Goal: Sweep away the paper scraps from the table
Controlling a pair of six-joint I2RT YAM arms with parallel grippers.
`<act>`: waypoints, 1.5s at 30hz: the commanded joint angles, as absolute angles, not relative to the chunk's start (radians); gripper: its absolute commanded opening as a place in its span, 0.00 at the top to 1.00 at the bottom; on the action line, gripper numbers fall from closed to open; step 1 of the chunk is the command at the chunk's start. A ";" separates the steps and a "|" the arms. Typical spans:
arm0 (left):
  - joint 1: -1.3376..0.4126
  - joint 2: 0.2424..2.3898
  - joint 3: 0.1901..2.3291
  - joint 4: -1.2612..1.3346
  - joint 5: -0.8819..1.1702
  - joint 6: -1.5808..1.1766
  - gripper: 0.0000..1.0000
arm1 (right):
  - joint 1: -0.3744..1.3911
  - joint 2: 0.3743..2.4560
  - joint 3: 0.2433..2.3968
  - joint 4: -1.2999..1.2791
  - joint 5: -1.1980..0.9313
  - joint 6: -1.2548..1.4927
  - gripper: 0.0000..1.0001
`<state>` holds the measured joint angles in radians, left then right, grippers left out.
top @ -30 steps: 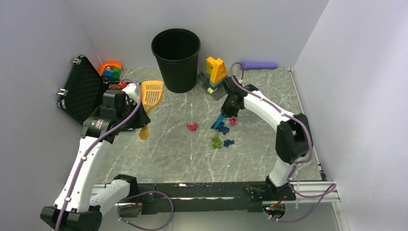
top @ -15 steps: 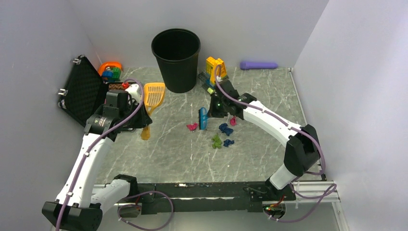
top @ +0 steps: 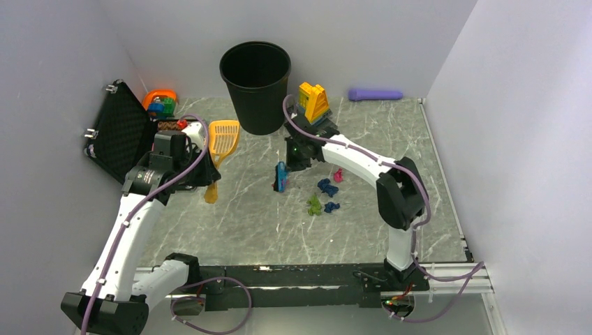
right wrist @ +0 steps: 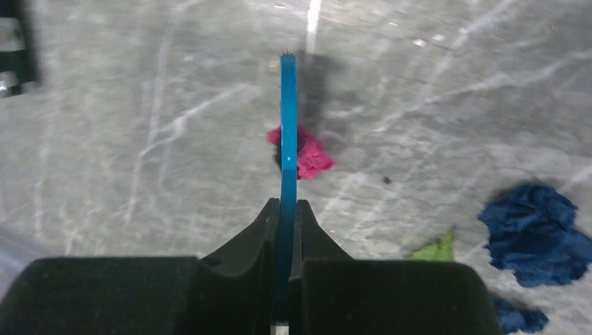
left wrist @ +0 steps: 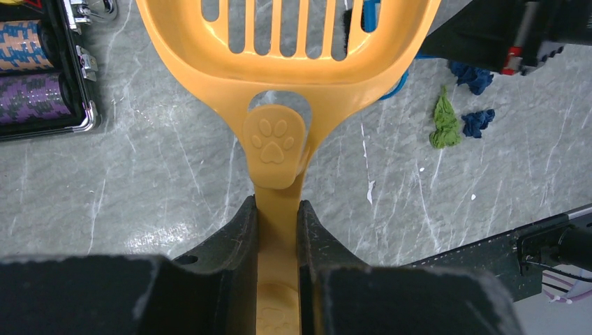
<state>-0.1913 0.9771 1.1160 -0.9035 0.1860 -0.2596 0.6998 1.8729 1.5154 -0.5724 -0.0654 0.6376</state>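
My left gripper (top: 206, 176) (left wrist: 278, 209) is shut on the handle of a yellow slotted scoop (top: 222, 136) (left wrist: 286, 63) at the left of the grey marble table (top: 237, 227). In my right gripper (top: 287, 166) (right wrist: 287, 209), also shut, a thin blue brush (top: 281, 176) (right wrist: 287, 139) stands edge-on over a pink paper scrap (right wrist: 308, 156). To its right lie other paper scraps: a second pink one (top: 338, 174), a dark blue one (top: 326, 186) (right wrist: 537, 234), a green one (top: 315, 204) (left wrist: 444, 120) and a small blue one (top: 331, 206) (left wrist: 478, 122).
A black bin (top: 255, 84) stands at the back centre. An open black foam-lined case (top: 122, 136) leans at the left wall, with coloured toys (top: 160, 103) behind it. Stacked toy bricks (top: 312, 105) and a purple object (top: 375, 93) sit at the back right. Pale walls close three sides.
My right arm has swung the blue brush leftward, from beside the blue scraps to the pink scrap left of them. The left arm shifted slightly at first, then held still.
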 commanded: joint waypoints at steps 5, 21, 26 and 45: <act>-0.197 0.987 1.110 -0.866 0.210 -0.267 1.00 | 0.673 1.931 1.665 -0.980 0.348 0.759 1.00; -0.532 1.158 1.118 -0.882 -0.031 -0.299 1.00 | 0.470 1.631 1.486 -0.933 0.355 0.562 1.00; -0.638 1.191 1.111 -0.882 -0.071 -0.318 1.00 | 0.419 1.551 1.421 -0.871 0.311 0.582 1.00; -1.006 1.307 1.106 -1.003 -0.091 -0.296 1.00 | 0.394 1.442 1.344 -1.053 0.604 0.706 1.00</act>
<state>-0.9569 1.2514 1.0836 -0.9642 -0.0746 -0.3042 0.3977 1.4719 1.3468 -0.9752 0.4973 0.6479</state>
